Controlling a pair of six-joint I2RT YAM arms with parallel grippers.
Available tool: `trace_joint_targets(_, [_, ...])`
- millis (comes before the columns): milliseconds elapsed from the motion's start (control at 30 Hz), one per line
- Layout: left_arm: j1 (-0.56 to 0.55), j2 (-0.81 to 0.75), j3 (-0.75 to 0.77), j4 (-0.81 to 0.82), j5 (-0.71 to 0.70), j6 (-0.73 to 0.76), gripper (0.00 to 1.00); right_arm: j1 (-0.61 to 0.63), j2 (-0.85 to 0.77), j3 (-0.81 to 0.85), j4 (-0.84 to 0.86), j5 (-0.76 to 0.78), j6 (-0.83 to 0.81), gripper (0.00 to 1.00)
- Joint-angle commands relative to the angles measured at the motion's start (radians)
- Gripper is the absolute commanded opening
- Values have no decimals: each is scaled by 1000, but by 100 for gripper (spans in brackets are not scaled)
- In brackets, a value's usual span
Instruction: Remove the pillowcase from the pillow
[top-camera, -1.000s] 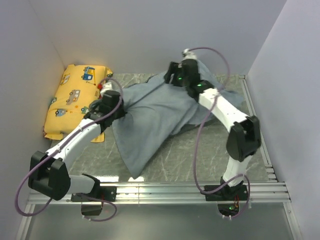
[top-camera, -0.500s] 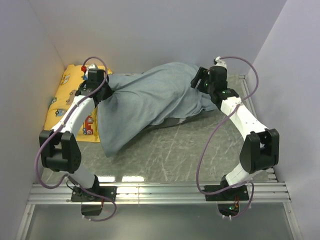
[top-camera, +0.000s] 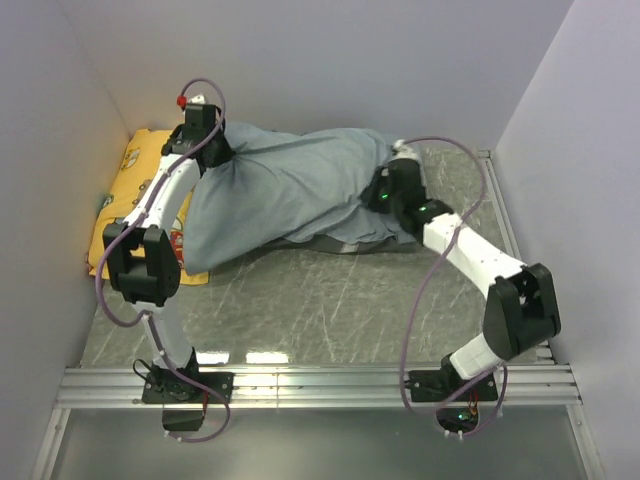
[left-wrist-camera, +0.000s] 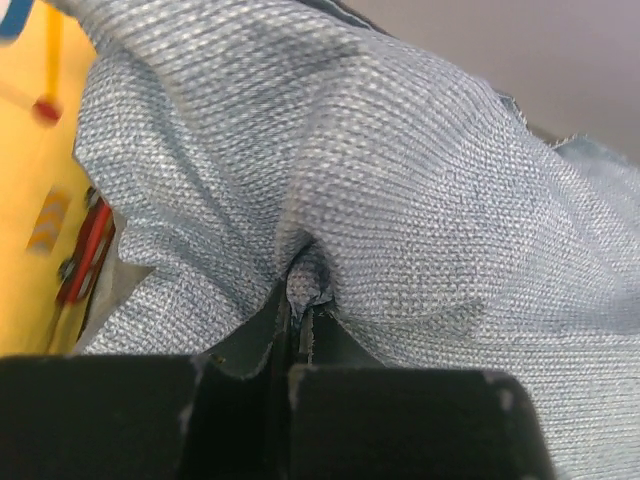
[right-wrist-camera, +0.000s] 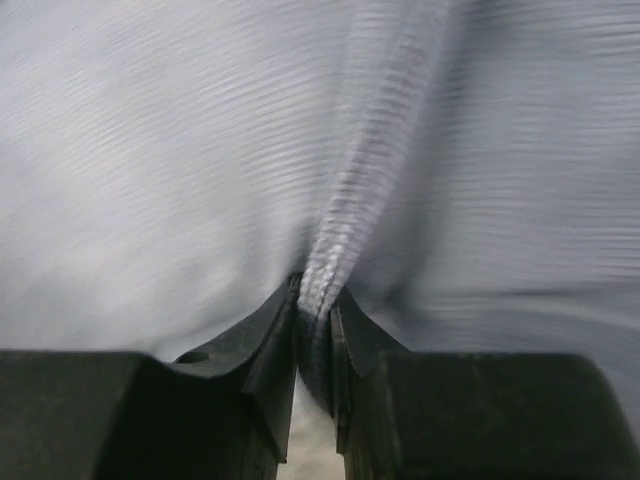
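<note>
The left fingers (left-wrist-camera: 245, 390) are pressed almost together, with a small pinch of grey-blue woven cloth caught in the thin slit between them. The right fingers (right-wrist-camera: 250, 370) are likewise nearly closed, clamping a narrow raised fold of the same cloth. Both folds belong to the pillowcase (top-camera: 290, 190), a large soft grey-blue cover that fills each wrist view. From above, the pillowcase stretches across the far half of the tabletop (top-camera: 330, 300), a grey-green marbled surface. It is held up at its far left corner by the left arm, which reaches high toward the back wall. Its right end is gripped lower down by the right arm, which bends in from the right side. The cloth bulges between the two holds and sags to the tabletop along its near edge, where a darker grey face shows. Whatever fills it is hidden. A yellow cushion (top-camera: 125, 200) printed with cartoon vehicles lies against the left wall, partly under the pillowcase's left edge.
</note>
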Motion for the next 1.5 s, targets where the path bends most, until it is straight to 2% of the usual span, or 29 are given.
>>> trace_joint_targets(0, [-44, 39, 161, -14, 61, 37, 0, 204, -74, 19, 51, 22, -11, 25])
trace_joint_targets(100, [-97, 44, 183, -30, 15, 77, 4, 252, -43, 18, 80, -12, 3, 29])
trace_joint_targets(200, [-114, 13, 160, -38, 21, 91, 14, 255, -17, 4, 87, -14, 18, 37])
trace_joint_targets(233, [-114, -18, 136, -34, 21, 94, 28, 255, -15, -4, 91, -15, 18, 38])
trace_joint_targets(300, [-115, -53, 114, -26, 22, 98, 38, 255, -17, -11, 103, -46, 20, 45])
trace_joint_targets(333, [-117, -71, 100, -26, 15, 100, 49, 255, -20, -14, 107, -51, 23, 47])
trace_joint_targets(367, [-120, -108, 95, -24, 13, 104, 55, 257, -25, -14, 111, -60, 21, 50])
trace_joint_targets(433, [-134, -160, 88, -18, 25, 109, 68, 257, -22, -10, 116, -74, 15, 50])
trace_joint_targets(533, [-161, -206, 105, -21, 72, 118, 78, 263, -9, -10, 114, -83, 4, 45])
trace_joint_targets(600, [-184, -213, 127, -23, 157, 120, 82, 272, -6, -33, 120, -103, 6, 38])
trace_joint_targets(733, [-248, -138, 198, -55, 277, 147, 84, 315, -11, -86, 198, -117, -15, 35])
trace_joint_targets(767, [-277, -116, 212, -79, 309, 164, 84, 330, -15, -103, 215, -106, -34, 40])
trace_joint_targets(867, [-342, -27, 267, -124, 330, 198, 84, 363, -43, -206, 307, -48, -42, 49])
trace_joint_targets(1133, [-479, 115, 290, -116, 347, 228, 85, 395, -55, -432, 580, 81, -19, 48])
trace_joint_targets(1367, [-557, 148, 257, -132, 248, 247, 84, 412, -6, -441, 604, 158, -17, 49])
trace_joint_targets(1467, [-558, 149, 227, -141, 134, 224, 70, 419, -14, -433, 582, 187, -25, 53])
